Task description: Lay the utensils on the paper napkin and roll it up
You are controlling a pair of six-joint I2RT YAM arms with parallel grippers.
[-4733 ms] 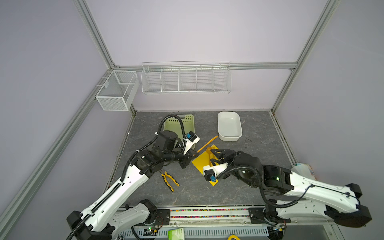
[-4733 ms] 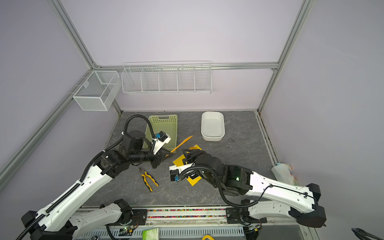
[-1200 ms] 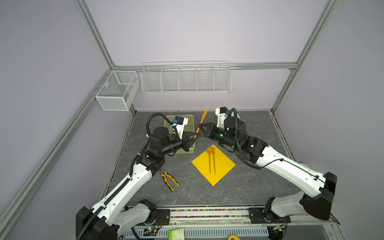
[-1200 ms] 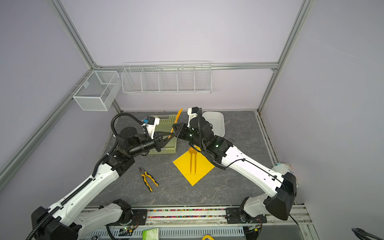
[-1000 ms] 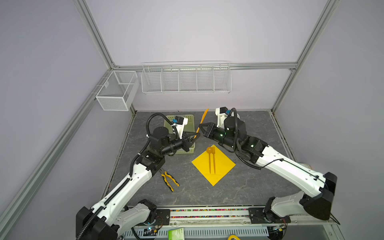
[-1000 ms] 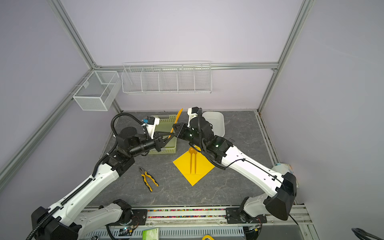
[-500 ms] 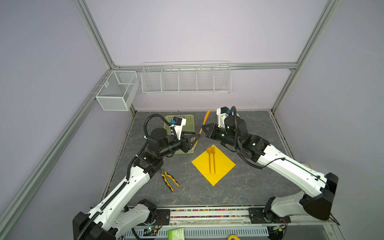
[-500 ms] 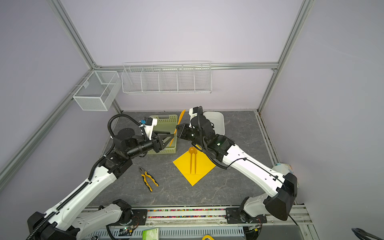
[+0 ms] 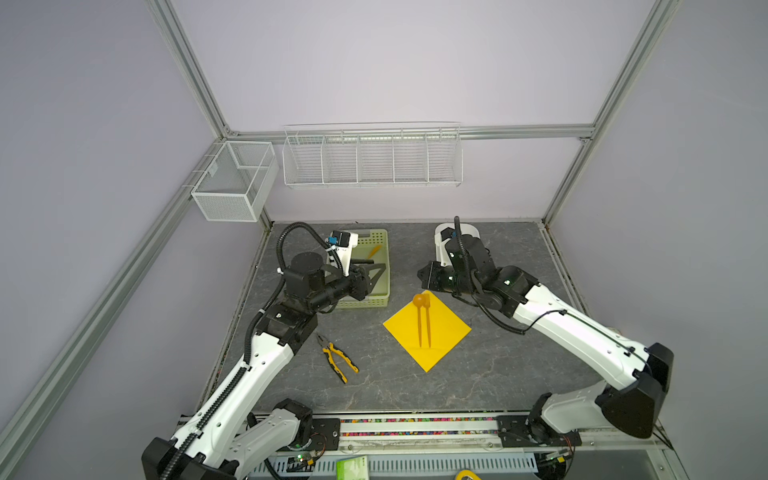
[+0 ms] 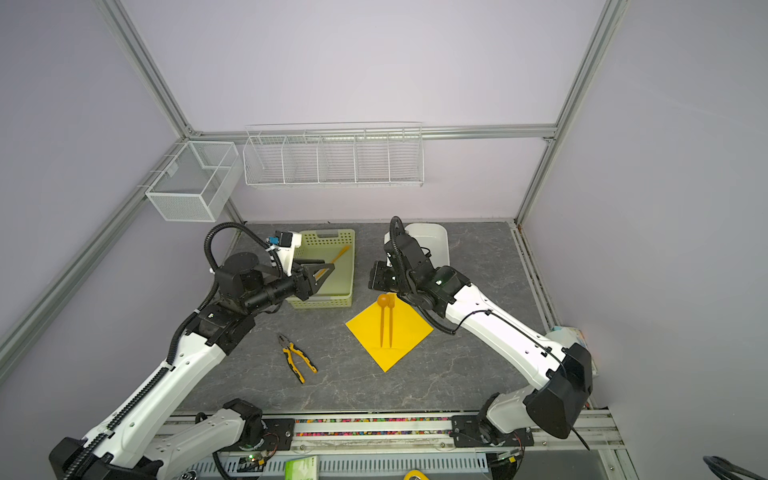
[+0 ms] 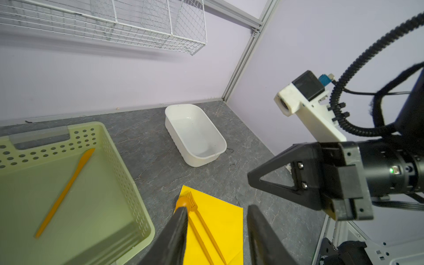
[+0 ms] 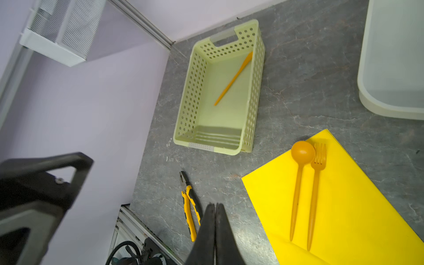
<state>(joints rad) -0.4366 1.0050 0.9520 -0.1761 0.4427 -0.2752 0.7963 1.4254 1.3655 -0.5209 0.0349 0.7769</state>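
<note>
The yellow paper napkin (image 9: 440,336) (image 10: 401,334) lies flat on the grey table. Two orange utensils lie on it side by side, a spoon (image 12: 302,152) (image 9: 419,320) and a fork (image 12: 317,160) (image 9: 428,322). A third orange piece, knife-like (image 9: 374,250) (image 12: 234,79), lies inside the pale green basket (image 9: 387,266) (image 10: 353,268). My left gripper (image 9: 379,270) (image 11: 218,208) hovers open and empty over the basket's near end. My right gripper (image 12: 215,205) (image 9: 424,277) is shut on nothing, above the table just beyond the napkin's far corner.
Yellow-and-black pliers (image 9: 338,358) (image 10: 297,360) lie on the table left of the napkin. A white tub (image 10: 434,243) (image 11: 195,135) stands at the back behind the right arm. Wire baskets (image 9: 374,158) hang on the back wall.
The orange knife-like piece that stood upright between the two grippers now lies in the green basket. My left gripper has opened and drawn back to the left.
</note>
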